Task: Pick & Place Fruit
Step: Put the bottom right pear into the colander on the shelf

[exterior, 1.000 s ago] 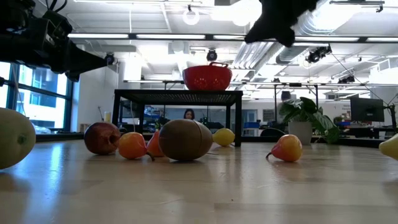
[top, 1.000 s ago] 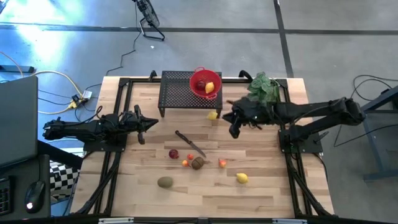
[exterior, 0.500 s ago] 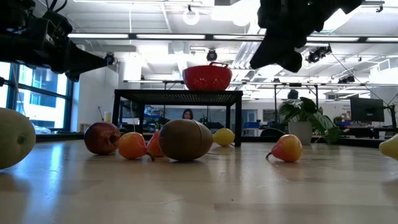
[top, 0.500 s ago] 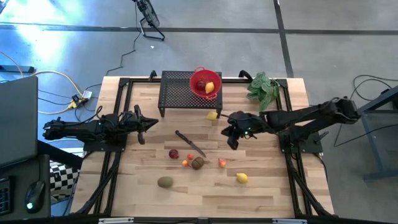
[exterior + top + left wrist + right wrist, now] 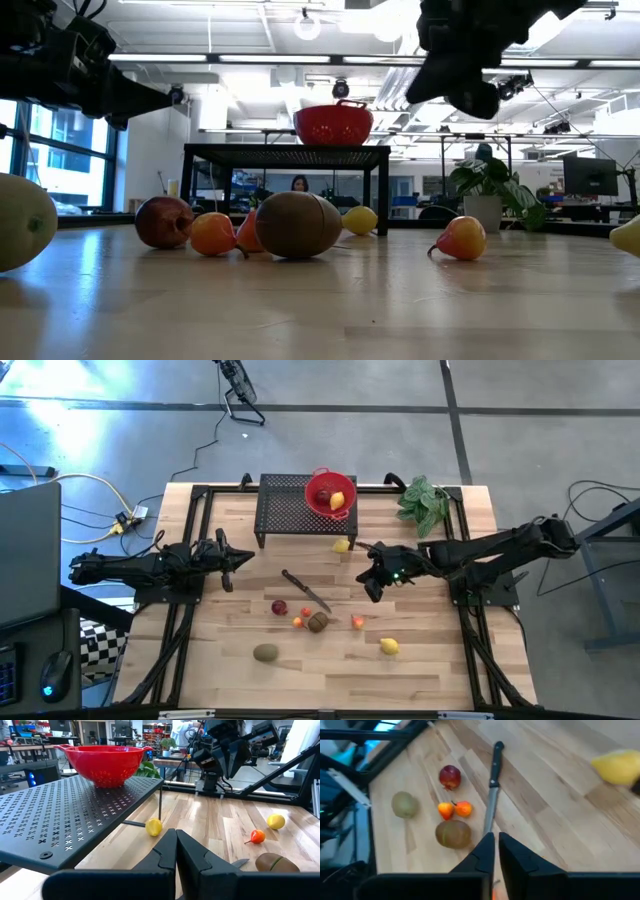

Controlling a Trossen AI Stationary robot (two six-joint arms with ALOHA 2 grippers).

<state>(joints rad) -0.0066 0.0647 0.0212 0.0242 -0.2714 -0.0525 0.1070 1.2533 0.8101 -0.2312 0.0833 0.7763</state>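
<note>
The fruit lies mid-table: a dark red one (image 5: 279,607), tiny orange ones (image 5: 298,622), a kiwi (image 5: 318,622), a red-orange piece (image 5: 358,622), a lemon (image 5: 389,646), a second kiwi (image 5: 265,653), and a lemon (image 5: 343,545) by the rack. A red colander (image 5: 330,492) on the black rack holds a dark red fruit and a lemon. My right gripper (image 5: 372,588) hovers shut above the table, right of the knife (image 5: 305,590); its wrist view shows the kiwi (image 5: 453,834) and dark red fruit (image 5: 450,776) ahead. My left gripper (image 5: 228,565) waits shut at the left.
The black perforated rack (image 5: 285,510) stands at the far middle of the table. A green leafy bunch (image 5: 423,502) lies at the far right. The dark-handled knife lies slantwise between the rack and the fruit cluster. Bare wood shows along the near edge.
My right gripper has swung from beside the leafy bunch toward the table's near edge and a little left, sinking lower toward the fruit cluster; it has uncovered the leafy bunch. Most of the move came first, then it slowed. No fruit has moved.
</note>
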